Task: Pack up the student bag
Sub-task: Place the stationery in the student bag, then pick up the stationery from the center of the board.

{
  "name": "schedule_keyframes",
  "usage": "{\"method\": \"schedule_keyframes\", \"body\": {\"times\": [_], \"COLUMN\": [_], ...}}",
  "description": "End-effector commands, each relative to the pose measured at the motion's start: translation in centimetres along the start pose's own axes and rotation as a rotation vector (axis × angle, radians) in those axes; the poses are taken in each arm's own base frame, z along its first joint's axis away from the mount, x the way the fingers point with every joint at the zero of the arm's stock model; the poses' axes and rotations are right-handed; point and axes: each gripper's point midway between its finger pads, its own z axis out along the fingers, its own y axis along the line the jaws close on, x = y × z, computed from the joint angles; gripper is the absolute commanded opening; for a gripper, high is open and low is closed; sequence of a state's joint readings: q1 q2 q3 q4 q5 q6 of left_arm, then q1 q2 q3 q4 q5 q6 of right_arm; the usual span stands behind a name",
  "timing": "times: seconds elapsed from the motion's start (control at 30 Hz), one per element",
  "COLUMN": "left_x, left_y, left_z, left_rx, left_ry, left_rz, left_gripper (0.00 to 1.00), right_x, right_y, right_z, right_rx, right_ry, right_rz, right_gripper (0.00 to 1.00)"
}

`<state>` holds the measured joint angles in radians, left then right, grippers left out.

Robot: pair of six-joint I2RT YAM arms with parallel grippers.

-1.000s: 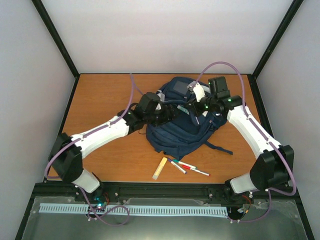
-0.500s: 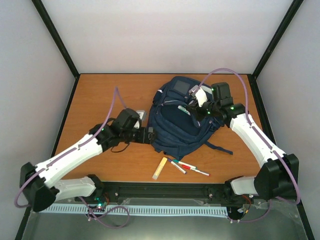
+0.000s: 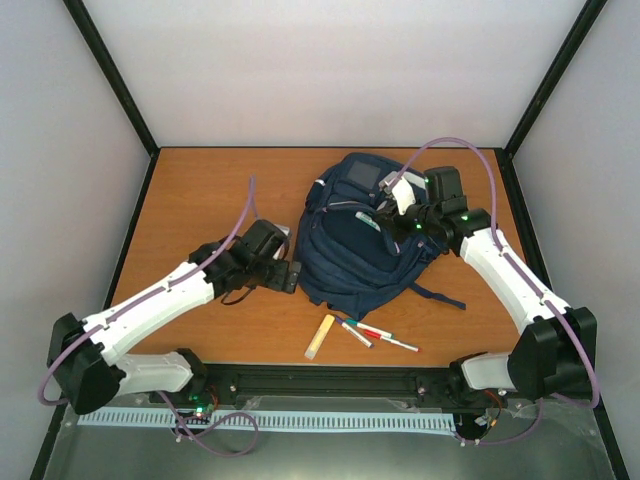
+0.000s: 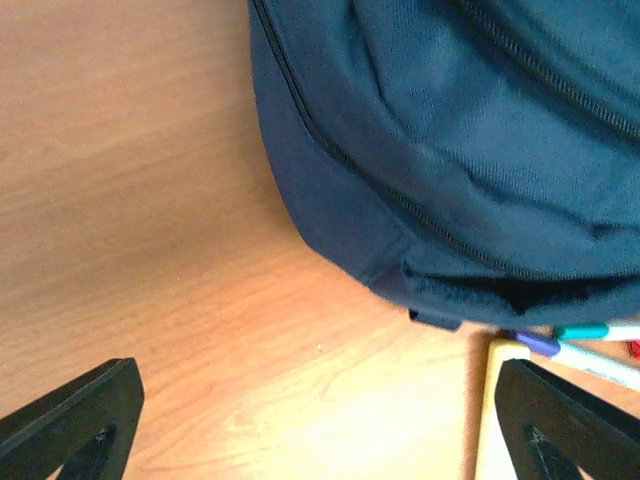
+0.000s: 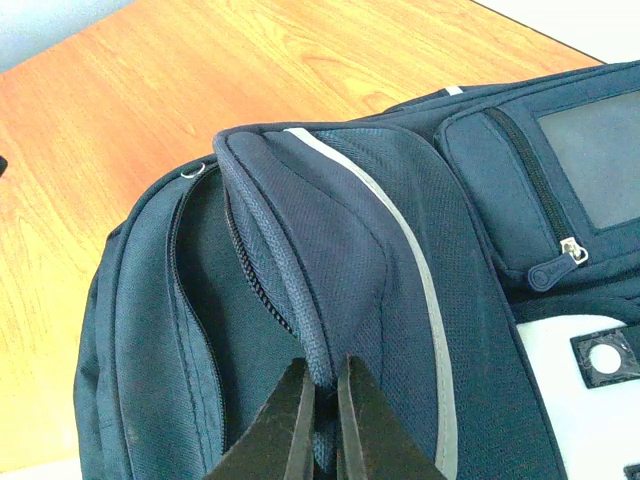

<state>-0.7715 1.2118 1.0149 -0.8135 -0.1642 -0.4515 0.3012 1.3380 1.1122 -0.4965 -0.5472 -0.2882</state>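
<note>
Off the left flank of the navy backpack (image 3: 350, 255), the left gripper (image 3: 288, 276) is hanging low over the table (image 3: 200, 190), fingers spread as wide as they go and nothing between them. A second ago it was reaching over the backpack's middle with its fingers only partly apart; it has been pulling clear and opening fully since. Whether it dropped anything inside I cannot tell; no view is showing the interior. I am reading this as the arm freeing itself for the next item: markers (image 3: 378, 334) and a yellow stick (image 3: 320, 337) are lying just off the backpack's near end, not yet packed. The right gripper (image 5: 322, 400) is staying put, its nearly closed fingers pinching a fold of fabric at the lip of the zip mouth (image 5: 200, 320) and holding that mouth lifted open.

The backpack is lying flat, front face up, near the middle of the table. Its long axis is running from the arms' side toward the far side, leaning slightly rightward. The end carrying the window pocket (image 3: 360, 176) is pointing away from the arms; the rounded end is pointing toward them, a strap (image 3: 440, 295) trailing off its right side.
</note>
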Motion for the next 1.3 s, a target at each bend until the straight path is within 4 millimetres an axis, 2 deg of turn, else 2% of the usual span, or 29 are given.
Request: {"method": "schedule_keyframes", "body": {"times": [0.0, 0.07, 0.13, 0.4, 0.67, 0.9, 1.1, 1.27], "left_x": [1.4, 3.0, 4.8, 9.6, 12.6, 13.9, 14.7, 15.1], "left_y": [-1.8, -2.3, -2.8, -7.6, -10.9, -11.3, -11.6, -11.2], "left_z": [0.0, 1.1, 2.0, 3.1, 4.5, 6.1, 7.3, 7.8], "left_rx": [0.131, 0.130, 0.104, 0.169, 0.080, -0.001, -0.004, -0.025], "left_ry": [0.024, 0.108, 0.178, 0.278, 0.342, 0.382, 0.412, 0.425], "left_rz": [0.052, 0.033, 0.041, 0.104, 0.259, 0.309, 0.323, 0.322], "left_gripper": [0.96, 0.78, 0.74, 0.73, 0.73, 0.74, 0.67, 0.65], "right_x": [-1.6, -1.5, -1.4, -1.1, -1.0, -1.0, -0.8, -0.7], "right_y": [-0.8, -1.0, -1.0, -1.1, -1.0, -1.1, -1.2, -1.2], "right_z": [-0.5, -0.5, -0.4, -0.1, 0.1, -0.1, 0.0, 0.1], "right_rx": [0.014, 0.016, 0.012, 0.001, -0.012, -0.011, -0.013, -0.017], "right_ry": [-0.072, -0.072, -0.070, -0.060, -0.057, -0.058, -0.055, -0.052], "right_rz": [-0.035, -0.032, -0.028, -0.022, -0.016, -0.014, -0.009, -0.007], "right_gripper": [0.03, 0.03, 0.03, 0.03, 0.03, 0.03, 0.03, 0.03]}}
